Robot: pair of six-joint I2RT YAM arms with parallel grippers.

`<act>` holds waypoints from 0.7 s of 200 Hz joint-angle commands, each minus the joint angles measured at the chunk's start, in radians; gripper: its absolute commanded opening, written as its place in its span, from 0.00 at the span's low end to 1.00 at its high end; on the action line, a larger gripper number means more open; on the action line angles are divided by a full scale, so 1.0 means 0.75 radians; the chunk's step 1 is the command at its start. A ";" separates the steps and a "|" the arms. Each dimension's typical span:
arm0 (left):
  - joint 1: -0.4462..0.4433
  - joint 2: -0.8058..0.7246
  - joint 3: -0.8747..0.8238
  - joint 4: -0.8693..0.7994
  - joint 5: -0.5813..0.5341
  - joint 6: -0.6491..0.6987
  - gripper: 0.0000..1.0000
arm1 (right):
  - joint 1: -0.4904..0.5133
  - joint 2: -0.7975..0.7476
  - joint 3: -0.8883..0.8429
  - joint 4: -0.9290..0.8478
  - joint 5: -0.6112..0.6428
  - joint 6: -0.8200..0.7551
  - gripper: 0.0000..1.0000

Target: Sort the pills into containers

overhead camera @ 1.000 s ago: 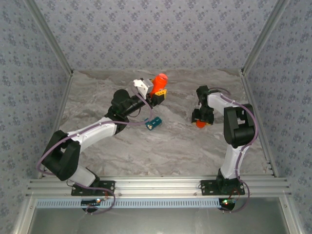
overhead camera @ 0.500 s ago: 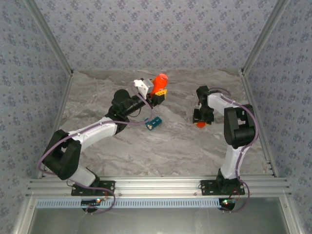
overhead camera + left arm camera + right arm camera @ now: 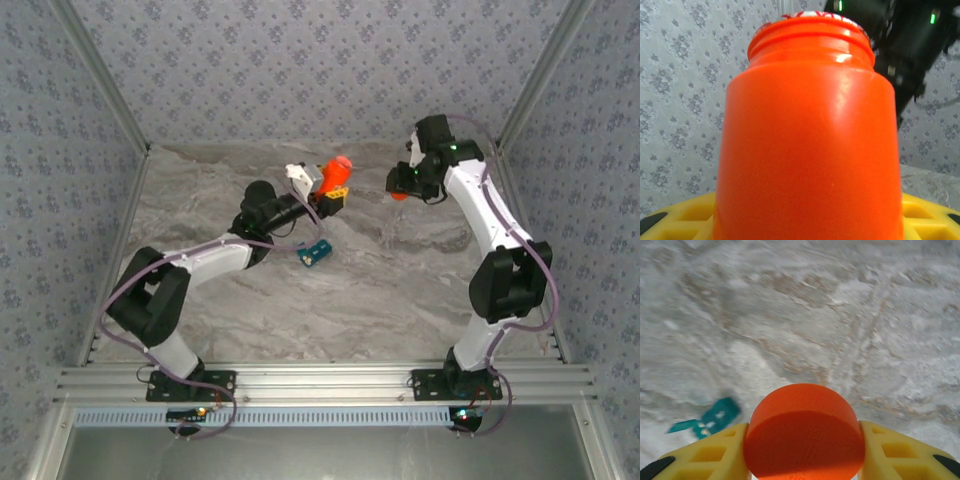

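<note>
The left gripper (image 3: 333, 193) is clamped on the orange bottle (image 3: 336, 168). In the left wrist view the bottle's threaded neck stands uncapped between the yellow fingers (image 3: 677, 220). The teal pill box (image 3: 314, 253) lies on the marbled table (image 3: 400, 300) at about 6 o'clock of the bottle, apart from both arms. At 3 o'clock of the bottle the right gripper (image 3: 402, 187) hangs above the table, pinched on the orange cap (image 3: 804, 432), and its wrist view shows the pill box, blurred, at 9 o'clock of the cap.
</note>
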 commanded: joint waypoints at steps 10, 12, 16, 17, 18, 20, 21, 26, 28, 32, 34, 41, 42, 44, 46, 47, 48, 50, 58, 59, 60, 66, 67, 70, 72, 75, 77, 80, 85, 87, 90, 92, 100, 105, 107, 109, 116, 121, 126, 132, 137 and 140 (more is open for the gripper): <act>0.006 0.095 0.039 0.144 0.061 0.010 0.00 | 0.002 0.026 0.188 -0.206 -0.190 -0.026 0.40; 0.005 0.100 0.041 0.145 0.061 0.009 0.00 | 0.000 0.028 0.195 -0.209 -0.194 -0.027 0.40; 0.005 0.111 0.043 0.151 0.063 0.008 0.00 | 0.001 0.030 0.210 -0.215 -0.202 -0.029 0.40; 0.005 0.113 0.044 0.152 0.064 0.008 0.00 | 0.000 0.030 0.213 -0.217 -0.204 -0.029 0.40; 0.006 0.115 0.045 0.154 0.065 0.009 0.00 | 0.000 0.031 0.216 -0.218 -0.205 -0.029 0.40; 0.005 0.121 0.044 0.155 0.068 0.010 0.00 | 0.000 0.032 0.222 -0.220 -0.209 -0.031 0.40; 0.005 0.123 0.045 0.155 0.069 0.011 0.00 | -0.001 0.032 0.225 -0.222 -0.212 -0.031 0.40; 0.005 0.134 0.048 0.149 0.075 0.023 0.00 | -0.004 0.034 0.237 -0.225 -0.222 -0.031 0.40; 0.006 0.138 0.051 0.145 0.076 0.025 0.00 | -0.006 0.034 0.242 -0.225 -0.226 -0.032 0.39; 0.005 0.147 0.056 0.133 0.077 0.034 0.00 | -0.008 0.036 0.249 -0.228 -0.235 -0.033 0.39; 0.006 0.150 0.059 0.125 0.078 0.037 0.00 | -0.010 0.037 0.253 -0.230 -0.242 -0.033 0.39; 0.006 0.164 0.067 0.112 0.079 0.053 0.00 | -0.015 0.041 0.266 -0.235 -0.261 -0.034 0.38; 0.005 0.166 0.068 0.111 0.081 0.056 0.00 | -0.014 0.042 0.268 -0.235 -0.264 -0.034 0.38; 0.005 0.171 0.069 0.111 0.082 0.059 0.00 | -0.016 0.043 0.270 -0.237 -0.269 -0.034 0.38; 0.005 0.174 0.072 0.111 0.086 0.062 0.00 | -0.018 0.044 0.274 -0.238 -0.276 -0.033 0.38; 0.005 0.176 0.072 0.111 0.087 0.065 0.00 | -0.020 0.046 0.276 -0.240 -0.280 -0.033 0.38; 0.006 0.179 0.072 0.110 0.088 0.066 0.00 | -0.020 0.046 0.276 -0.240 -0.280 -0.033 0.38; 0.005 0.183 0.074 0.109 0.092 0.071 0.00 | -0.021 0.048 0.280 -0.240 -0.283 -0.033 0.37; 0.005 0.203 0.083 0.105 0.094 0.076 0.00 | -0.025 0.057 0.297 -0.251 -0.303 -0.034 0.37; 0.005 0.205 0.084 0.103 0.094 0.078 0.00 | -0.025 0.057 0.297 -0.251 -0.303 -0.034 0.37; 0.005 0.207 0.085 0.103 0.094 0.078 0.00 | -0.026 0.058 0.299 -0.252 -0.305 -0.033 0.37; 0.005 0.221 0.092 0.100 0.094 0.083 0.00 | -0.027 0.065 0.314 -0.264 -0.318 -0.036 0.37; 0.005 0.223 0.094 0.101 0.095 0.084 0.00 | -0.027 0.068 0.317 -0.266 -0.321 -0.038 0.37; 0.005 0.230 0.096 0.101 0.097 0.084 0.00 | -0.028 0.072 0.326 -0.274 -0.327 -0.041 0.38; 0.005 0.236 0.098 0.100 0.099 0.086 0.00 | -0.028 0.075 0.331 -0.279 -0.330 -0.042 0.38; 0.005 0.242 0.102 0.099 0.103 0.087 0.00 | -0.029 0.078 0.340 -0.285 -0.337 -0.045 0.38; 0.006 0.245 0.105 0.102 0.105 0.087 0.00 | -0.030 0.082 0.346 -0.287 -0.340 -0.048 0.37; 0.008 0.252 0.109 0.102 0.108 0.086 0.00 | -0.029 0.086 0.350 -0.292 -0.349 -0.052 0.37; 0.008 0.263 0.114 0.102 0.111 0.084 0.00 | -0.028 0.092 0.361 -0.301 -0.365 -0.059 0.37; 0.007 0.268 0.118 0.101 0.112 0.083 0.00 | -0.029 0.094 0.366 -0.305 -0.370 -0.062 0.38; 0.007 0.271 0.121 0.100 0.116 0.084 0.00 | -0.029 0.100 0.373 -0.311 -0.379 -0.066 0.38; 0.008 0.276 0.124 0.100 0.118 0.085 0.00 | -0.030 0.103 0.379 -0.316 -0.383 -0.070 0.38; 0.007 0.293 0.135 0.097 0.127 0.085 0.00 | -0.027 0.117 0.399 -0.336 -0.396 -0.086 0.37; 0.007 0.302 0.140 0.098 0.129 0.085 0.00 | -0.025 0.126 0.409 -0.348 -0.406 -0.096 0.38; 0.007 0.307 0.143 0.098 0.130 0.084 0.00 | -0.025 0.130 0.414 -0.352 -0.412 -0.100 0.38; 0.007 0.310 0.144 0.098 0.132 0.086 0.00 | -0.026 0.135 0.417 -0.356 -0.417 -0.106 0.38; 0.008 0.322 0.150 0.098 0.140 0.085 0.00 | -0.026 0.144 0.432 -0.369 -0.431 -0.119 0.38; 0.008 0.330 0.157 0.096 0.146 0.085 0.00 | -0.026 0.153 0.439 -0.378 -0.439 -0.128 0.38; 0.008 0.339 0.162 0.095 0.153 0.085 0.00 | -0.028 0.159 0.447 -0.384 -0.449 -0.137 0.38; 0.009 0.346 0.167 0.093 0.157 0.083 0.00 | -0.027 0.166 0.456 -0.391 -0.459 -0.147 0.38; 0.009 0.349 0.169 0.094 0.163 0.084 0.00 | -0.027 0.172 0.464 -0.399 -0.466 -0.157 0.38; 0.010 0.354 0.172 0.093 0.167 0.083 0.00 | -0.027 0.176 0.472 -0.405 -0.471 -0.164 0.38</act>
